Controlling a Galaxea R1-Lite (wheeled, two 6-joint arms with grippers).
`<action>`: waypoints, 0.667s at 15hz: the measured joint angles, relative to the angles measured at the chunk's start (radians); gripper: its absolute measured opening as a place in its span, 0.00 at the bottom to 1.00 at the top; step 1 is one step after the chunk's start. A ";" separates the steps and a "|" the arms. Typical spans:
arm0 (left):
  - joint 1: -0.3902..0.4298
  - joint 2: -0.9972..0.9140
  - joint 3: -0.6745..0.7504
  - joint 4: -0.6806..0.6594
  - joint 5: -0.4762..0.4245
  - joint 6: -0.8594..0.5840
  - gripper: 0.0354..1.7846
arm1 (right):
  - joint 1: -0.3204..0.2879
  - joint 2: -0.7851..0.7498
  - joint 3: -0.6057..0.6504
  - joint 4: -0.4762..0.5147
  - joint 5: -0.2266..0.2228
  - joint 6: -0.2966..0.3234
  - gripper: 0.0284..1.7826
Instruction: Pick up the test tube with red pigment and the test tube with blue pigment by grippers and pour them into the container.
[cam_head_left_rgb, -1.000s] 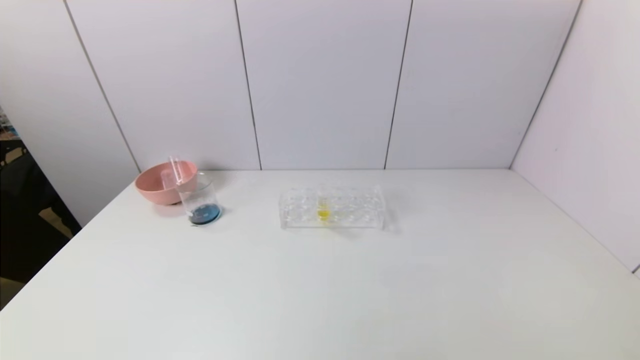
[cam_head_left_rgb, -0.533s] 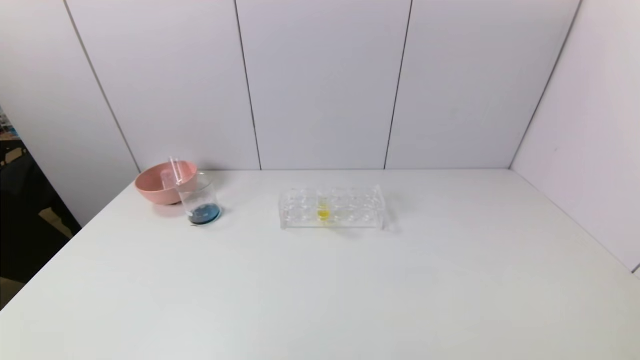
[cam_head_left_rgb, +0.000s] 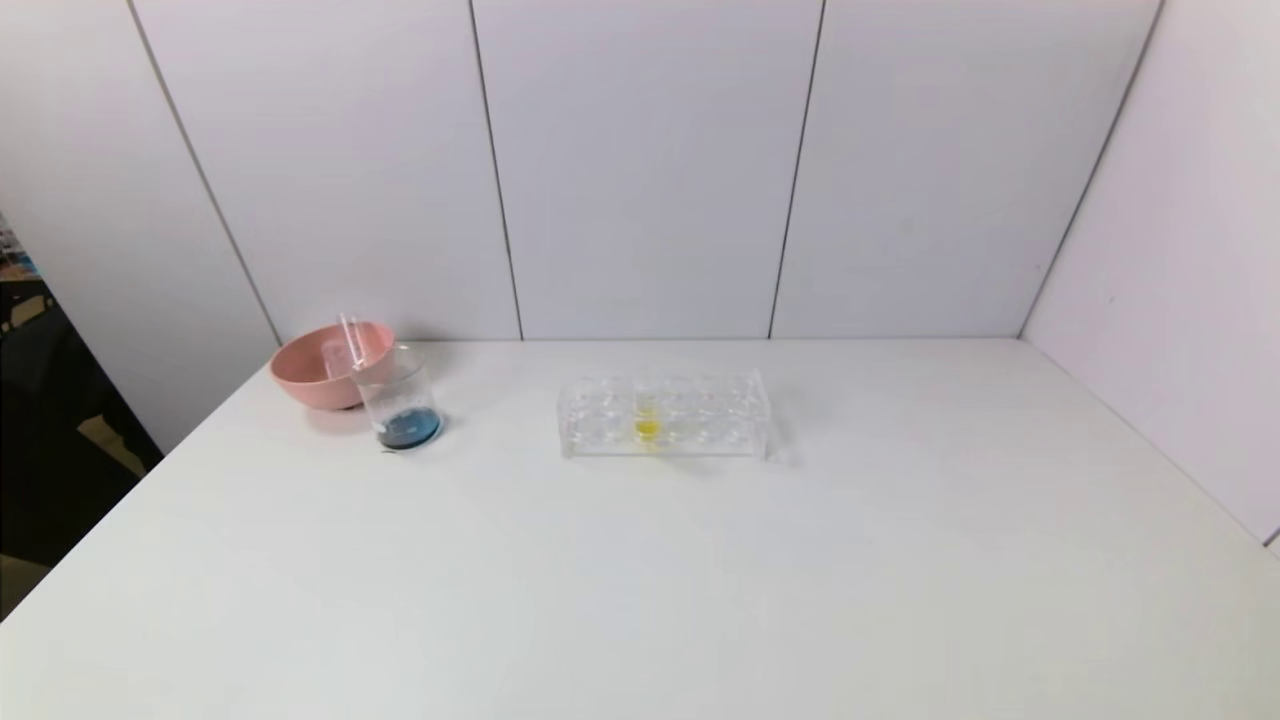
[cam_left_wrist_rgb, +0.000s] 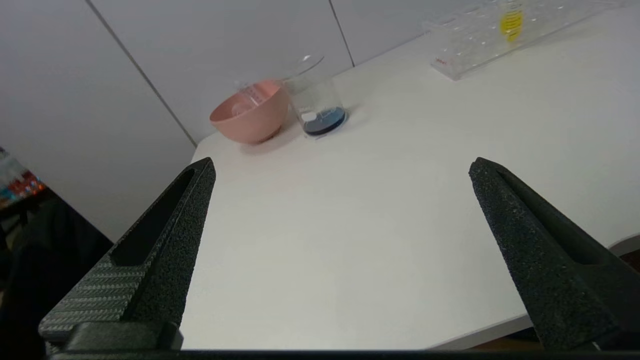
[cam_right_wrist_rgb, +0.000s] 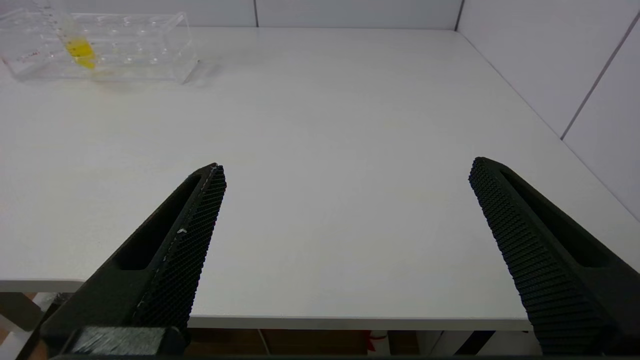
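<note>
While both arms sit back at the table's near edge, left pincer and right pincer gape empty.

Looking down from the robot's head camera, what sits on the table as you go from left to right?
Pink bowl → clear beaker with dark blue liquid at the bottom → clear tube rack holding one tube of yellow liquid.

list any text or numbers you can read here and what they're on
None can be read.
Yellow tube: dark printed marks, too blurred to read.
Rack: small red mark at one end, too small to read.
Tube in the bowl: faint printed marks, unreadable.
Beaker: no print visible.
</note>
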 joint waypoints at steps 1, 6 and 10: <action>0.000 -0.001 0.002 0.039 0.042 -0.043 0.99 | -0.001 0.000 0.000 0.000 0.000 0.000 1.00; 0.000 -0.001 0.004 0.137 0.129 -0.267 0.99 | 0.000 0.000 0.000 0.000 0.000 0.000 1.00; 0.000 -0.001 0.005 0.144 0.139 -0.287 0.99 | 0.000 0.000 0.000 0.000 0.000 0.000 1.00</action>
